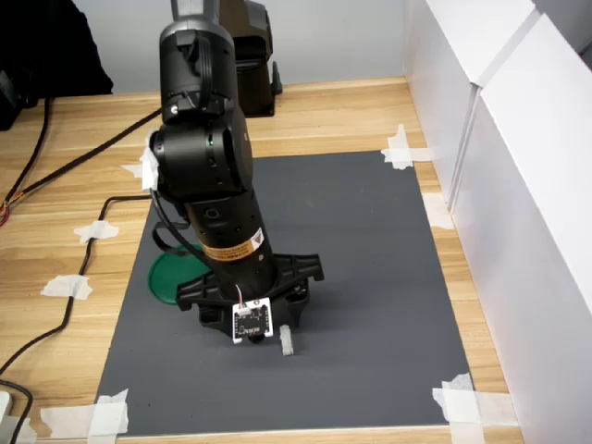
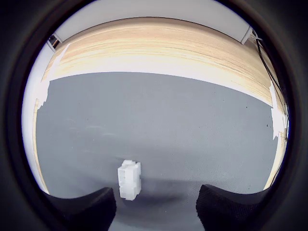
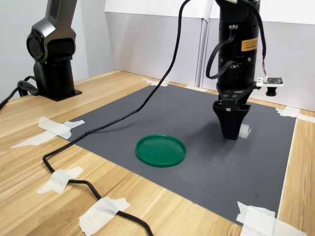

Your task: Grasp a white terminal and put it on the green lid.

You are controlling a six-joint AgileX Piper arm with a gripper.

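Tiny white terminal (image 2: 129,179): moulded plastic, oblong, slightly stepped, ribbed along one face, resting on the mat (image 1: 370,277) toward its front edge as the first exterior view shows it, roughly midway along that edge. Seen in the second exterior view just beside the gripper (image 3: 231,133), half hidden behind the black fingers. In the wrist view, lying close to one dark, rounded fingertip (image 2: 91,207), between the two tips but off to that side, not clearly touching either.

Gripper pointed straight down over the mat, tips at or just above the surface, jaws spread well apart, holding nothing.

Green lid (image 3: 161,150): flat round disc, dark green, glossy plastic with a thin raised rim, lying flat on the mat near its edge, well apart from the terminal; in the first exterior view mostly hidden behind the arm (image 1: 208,176).

Mat: dark grey, finely ribbed or woven texture, rectangular, fixed at corners and edges with crumpled strips of white tape (image 1: 462,402). Beneath it, a table (image 1: 55,240) of pale wood with visible grain. Black cable (image 3: 98,129) snaking across table and mat, taped down in places. White panels (image 1: 518,185) walling one side of the table; plain pale wall behind. Arm matte black, with a yellow label and a small white circuit board (image 1: 252,320) at the wrist.
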